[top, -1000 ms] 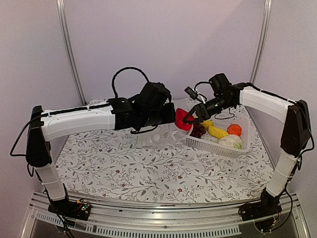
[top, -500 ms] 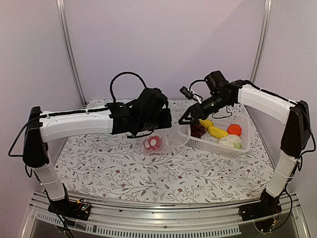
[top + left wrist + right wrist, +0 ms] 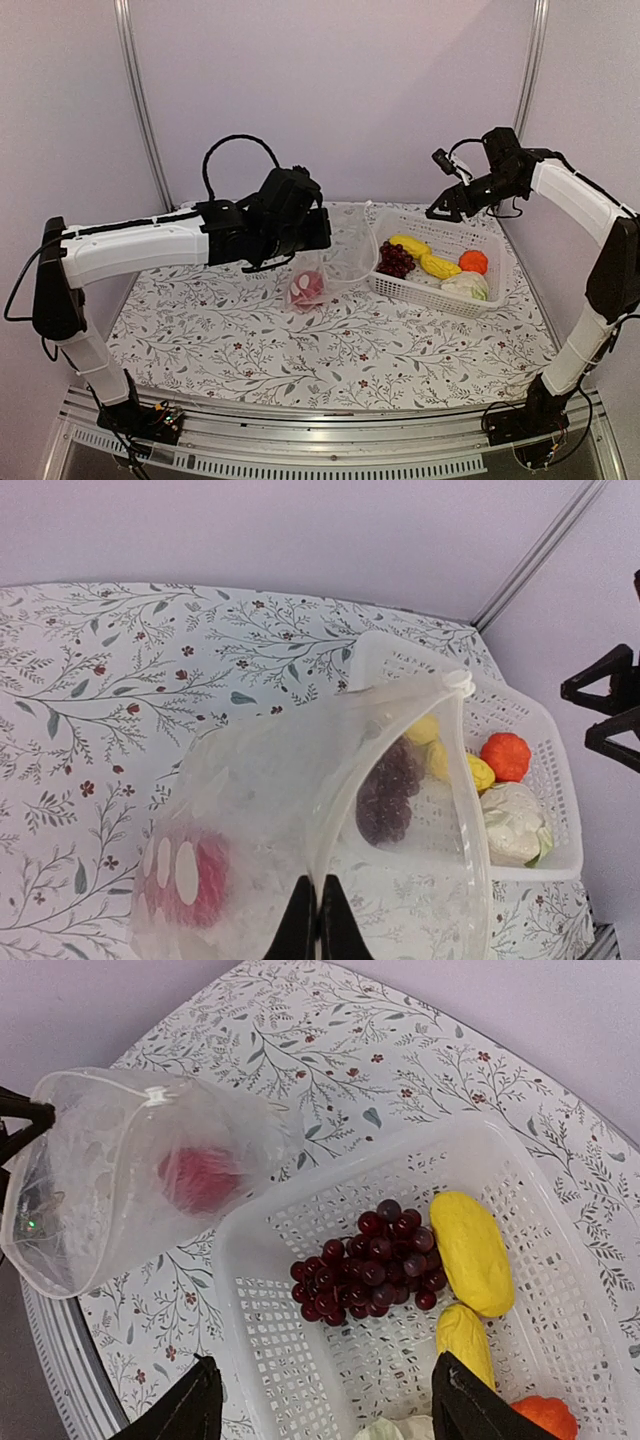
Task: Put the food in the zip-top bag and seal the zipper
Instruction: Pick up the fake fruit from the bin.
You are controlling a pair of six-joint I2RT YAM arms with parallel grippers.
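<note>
The clear zip-top bag (image 3: 338, 268) hangs open from my left gripper (image 3: 321, 248), which is shut on its mouth edge (image 3: 318, 920). The pale zipper (image 3: 468, 810) curves round the open mouth. The red pepper (image 3: 308, 288) lies inside the bag (image 3: 185, 875), and shows in the right wrist view (image 3: 200, 1178). In the white basket (image 3: 430, 298) lie the dark red grapes (image 3: 370, 1258), two yellow pieces (image 3: 470, 1250), the orange fruit (image 3: 473, 262) and the cabbage (image 3: 466, 286). My right gripper (image 3: 446, 204) is open and empty, high over the basket (image 3: 325, 1400).
The bag's mouth rests by the basket's left rim (image 3: 230, 1250). The floral tablecloth (image 3: 250, 340) covers the table. Metal posts (image 3: 140, 110) stand at the back corners, before a plain wall.
My right gripper let the red pepper go into the bag, then drew back up and to the right. My left arm shifted slightly left with the bag.
</note>
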